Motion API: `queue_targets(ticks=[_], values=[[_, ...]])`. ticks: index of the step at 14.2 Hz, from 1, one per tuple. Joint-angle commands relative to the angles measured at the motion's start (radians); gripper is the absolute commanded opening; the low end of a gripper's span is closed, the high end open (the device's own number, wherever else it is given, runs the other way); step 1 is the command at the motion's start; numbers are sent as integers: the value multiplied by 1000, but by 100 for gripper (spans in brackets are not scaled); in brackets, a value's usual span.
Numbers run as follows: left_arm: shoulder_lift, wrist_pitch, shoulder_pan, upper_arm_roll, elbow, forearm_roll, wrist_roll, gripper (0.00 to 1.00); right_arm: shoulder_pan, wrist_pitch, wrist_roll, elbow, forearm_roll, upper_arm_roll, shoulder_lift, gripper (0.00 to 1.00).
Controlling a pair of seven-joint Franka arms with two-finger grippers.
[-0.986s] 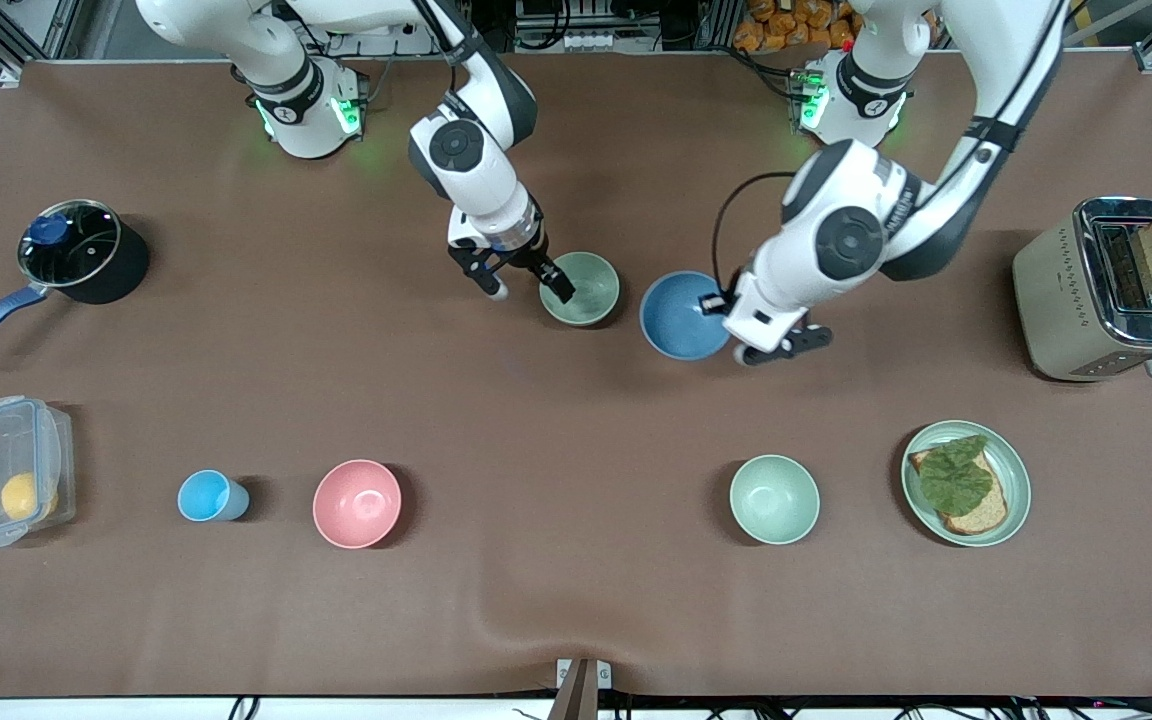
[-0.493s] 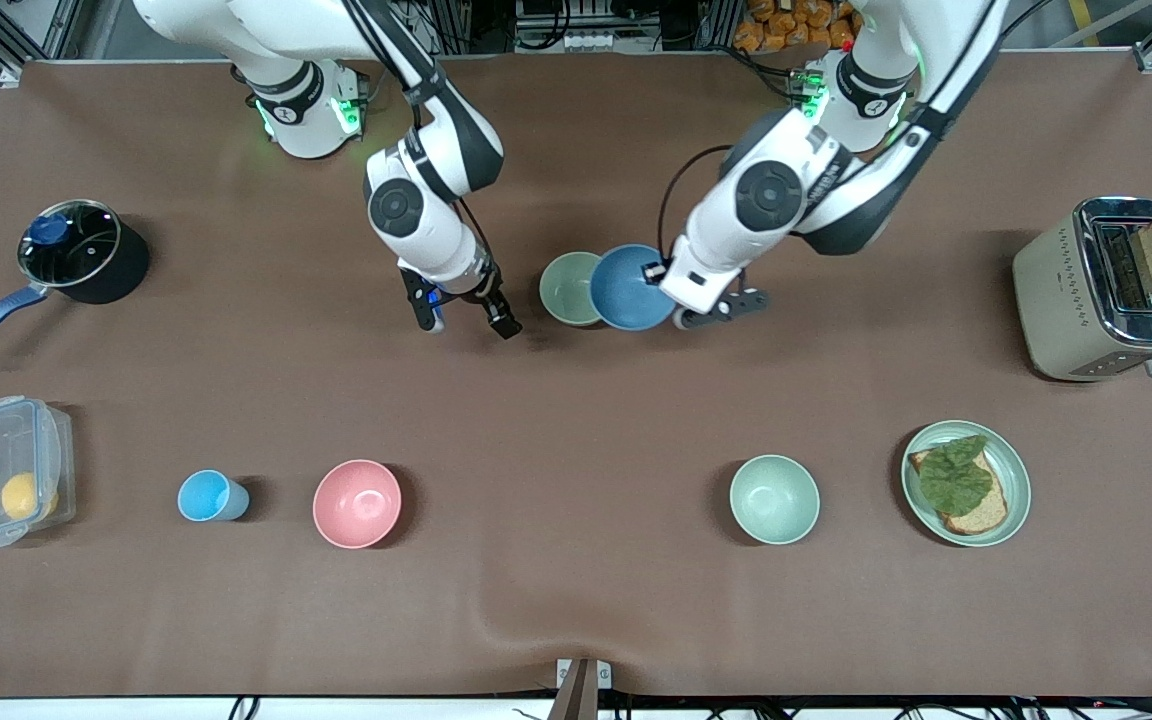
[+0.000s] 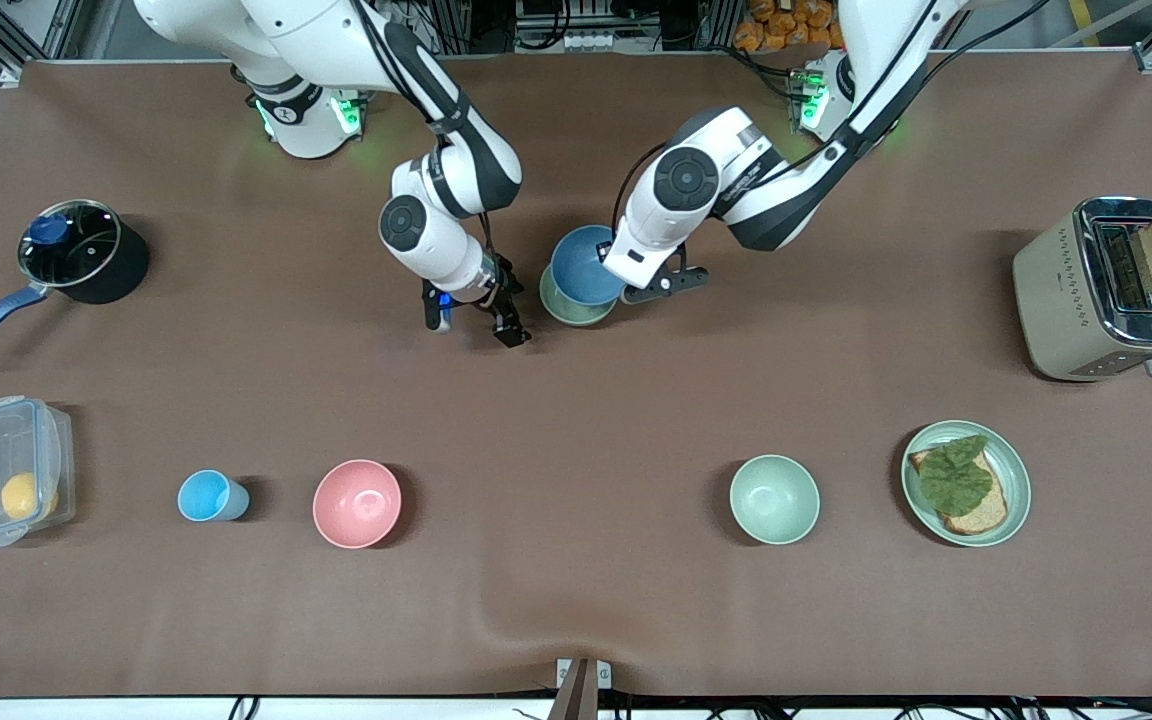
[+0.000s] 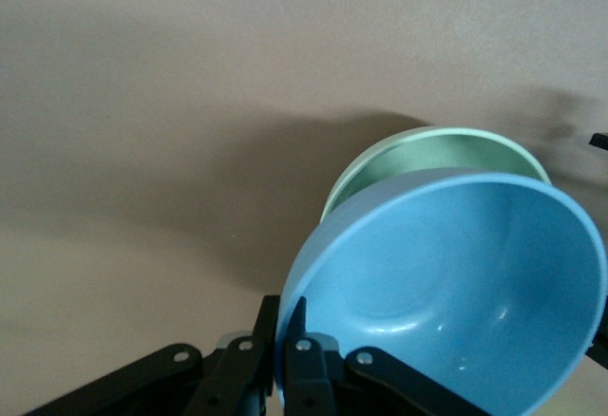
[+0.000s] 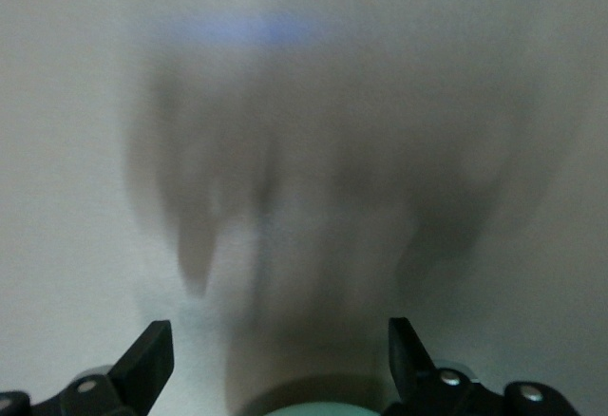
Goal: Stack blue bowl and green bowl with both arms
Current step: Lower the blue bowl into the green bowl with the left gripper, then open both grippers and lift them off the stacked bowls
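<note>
The blue bowl (image 3: 584,262) is tilted and covers most of the green bowl (image 3: 569,309), which sits on the table. I cannot tell whether the two touch. My left gripper (image 3: 620,283) is shut on the blue bowl's rim. In the left wrist view the gripper (image 4: 285,329) pinches the blue bowl (image 4: 456,293) with the green bowl (image 4: 418,155) under it. My right gripper (image 3: 474,326) is open and empty, low beside the green bowl toward the right arm's end. The right wrist view shows it open (image 5: 277,349) with a strip of green rim (image 5: 313,408) between its fingers.
A pot with a lid (image 3: 81,250) and a clear box (image 3: 6,470) stand at the right arm's end. A light-blue cup (image 3: 208,496), a pink bowl (image 3: 357,503), a mint bowl (image 3: 774,498) and a green plate with bread (image 3: 1011,460) lie nearer the camera. A toaster (image 3: 1056,290) stands at the left arm's end.
My left gripper has carried the blue bowl toward the right arm's end until it is over the green bowl. My right gripper has stayed open and come down beside the green bowl.
</note>
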Motion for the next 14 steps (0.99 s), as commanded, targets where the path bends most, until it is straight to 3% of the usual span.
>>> queue_targets(ticks=[1, 6, 7, 8, 11, 14], values=[[31, 30, -16, 5, 14, 31, -33, 0, -9, 16, -16, 18, 83, 6, 8, 100], [76, 62, -68, 39, 25, 97, -82, 3, -3, 10, -267, 22, 352, 14, 5, 100], [88, 62, -67, 39, 39, 99, -85, 57, 2, 10, -284, 22, 374, 14, 5, 100], [99, 61, -67, 41, 56, 99, -101, 100, 4, 10, -286, 22, 375, 12, 5, 100], [77, -17, -67, 41, 97, 102, -132, 100, 4, 10, -286, 24, 375, 12, 5, 100], [94, -229, -59, 42, 276, 105, -119, 100, 4, 7, -290, 24, 374, 12, -2, 100]])
